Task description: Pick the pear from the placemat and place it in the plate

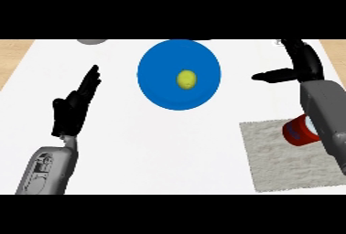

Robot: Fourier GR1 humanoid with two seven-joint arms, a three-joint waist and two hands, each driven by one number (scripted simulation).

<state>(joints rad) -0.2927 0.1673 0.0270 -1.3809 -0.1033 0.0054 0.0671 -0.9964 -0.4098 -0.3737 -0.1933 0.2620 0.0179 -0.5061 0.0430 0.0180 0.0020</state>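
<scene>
Yellow-green pear [186, 79] logged at middle of blue plate [159, 91], clear of the rim on every side; none of it on the beige placemat [283, 167] at lower right. Judged: placing done, or as good as.

Right hand [302, 61] found up and to the right of the plate, well apart from the pear. Fingers straight, pointing up-view, thumb stuck out leftward toward the plate; nothing held. Left hand [76, 106] resting open at the left, fingers up, likewise holding nothing, apart from the plate.

Risks, as judged. First: right forearm [323, 114] crossing over the red cup [297, 133] at the placemat's upper edge and hiding part of it; contact or clearance impossible to tell. Careless pull-back of that arm likely to clip and topple the cup. Second: any sweep of the thumb leftward over the plate liable to nudge a rounded fruit and set it rolling toward the rim.
</scene>
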